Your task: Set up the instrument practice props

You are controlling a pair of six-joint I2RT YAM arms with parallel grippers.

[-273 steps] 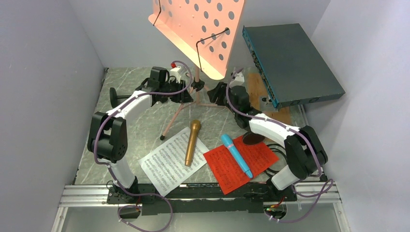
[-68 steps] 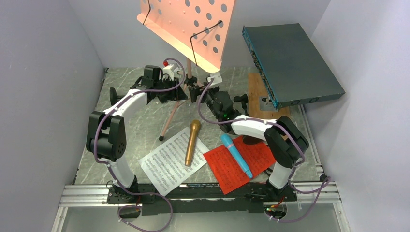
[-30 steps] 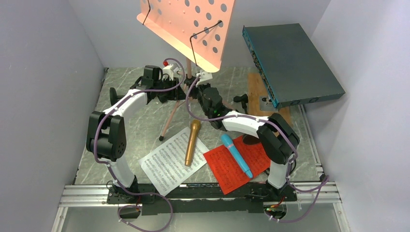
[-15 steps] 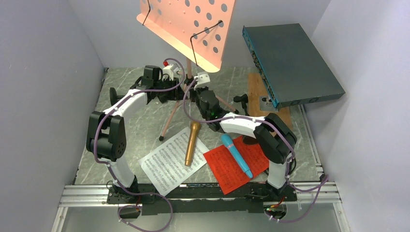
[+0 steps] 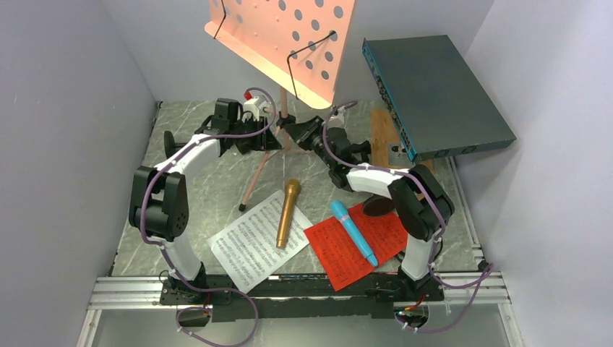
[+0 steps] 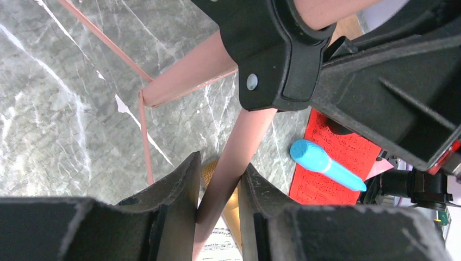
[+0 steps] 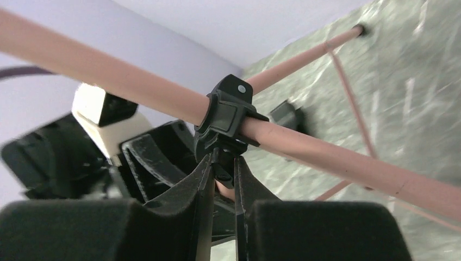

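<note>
Top external: pink music desk (image 5: pixel 289 36) stands upright at the table's (image 5: pixel 202 173) far middle.
Pinching one of its tripod legs is the left gripper (image 6: pixel 220 168); the right gripper (image 7: pixel 223 163) nips the knob (image 7: pixel 220 173) under the black collar (image 7: pixel 225 117). Loosening it could let the desk slide or tip.

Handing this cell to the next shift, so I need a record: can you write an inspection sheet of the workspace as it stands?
Surface: grey marbled tabletop.
Job's things: pink music stand standing on its tripod legs; gold microphone lying on white sheet; blue microphone lying on red sheet; black round base at left rear.
Clutter: dark-teal box tilted over wooden board, right rear.
Grippers: left claw clamped on one of the stand's tripod legs; right claw closed around the collar knob.
Cables: purple cables run along both arms.
Surroundings: plain grey walls on three sides.
</note>
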